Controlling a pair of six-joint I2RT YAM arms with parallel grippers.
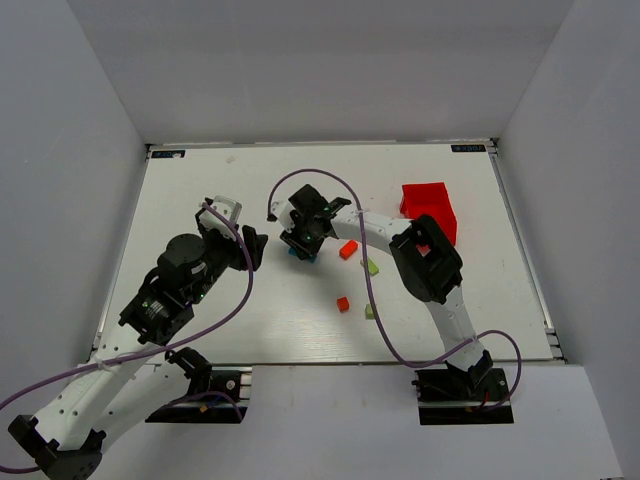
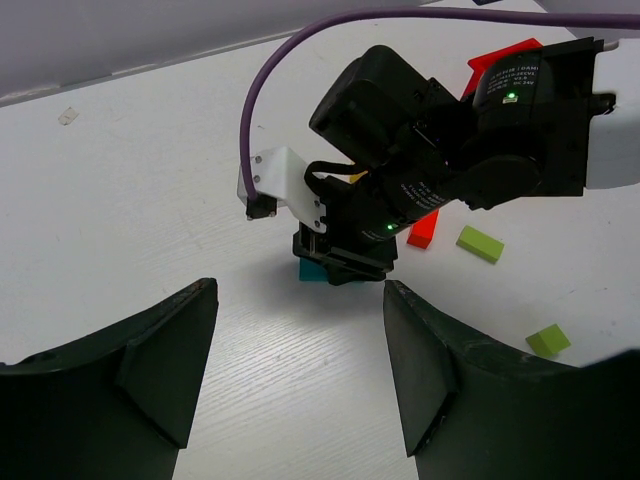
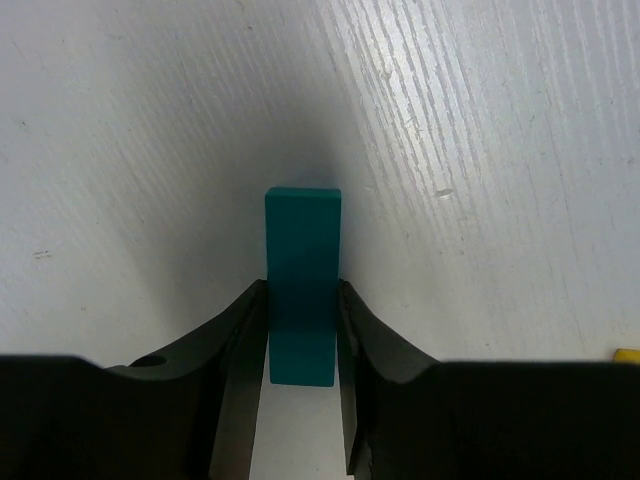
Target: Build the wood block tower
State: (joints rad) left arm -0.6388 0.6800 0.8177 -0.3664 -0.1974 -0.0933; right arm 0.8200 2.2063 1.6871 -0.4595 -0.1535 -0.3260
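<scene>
Pinching the teal bar [image 3: 302, 285] on the tabletop [image 3: 480, 150], your right pincer [image 3: 302, 300] presses both its sides. Your left pincer [image 2: 300, 320] gapes wide, empty.

A long teal wooden bar [image 3: 302, 285] lies flat; two orange-red wooden blocks [image 1: 348, 250] and two lime-green blocks [image 1: 371, 266] lie scattered to its right.
</scene>
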